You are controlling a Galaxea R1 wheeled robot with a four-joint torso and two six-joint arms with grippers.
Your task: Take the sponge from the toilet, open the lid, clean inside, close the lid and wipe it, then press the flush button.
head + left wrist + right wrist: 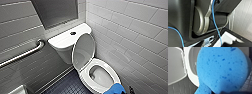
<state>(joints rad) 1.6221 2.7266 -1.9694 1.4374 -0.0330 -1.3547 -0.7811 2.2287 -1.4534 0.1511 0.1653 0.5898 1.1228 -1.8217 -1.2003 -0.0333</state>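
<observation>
Left claw: grip state cannot be told.

Grab bar (22, 56) on the grey wall, far off to the left of the right claw. No part in this step.

Toilet (65, 43) ahead. Flush button (73, 33) dark on the tank top, well beyond the right claw and to its left.

Lid (83, 51) already raised, leaning back against the tank, between tank and right claw.

Bowl (100, 76) open just ahead of the right claw, seat ring down.

Sponge (115, 89) grasped in the right claw by the look of it, hanging at the bowl's near rim. Contact with the ceramic cannot be told.

Step judged: cleaning inside.

- Lower straight past the seat ring.
- Press the soft pad flat to the inner wall and sweep round.
- Keep the squeeze firm so the sponge does not slip.
- Stay clear of the raised lid and of the tiled wall close on the right.
</observation>
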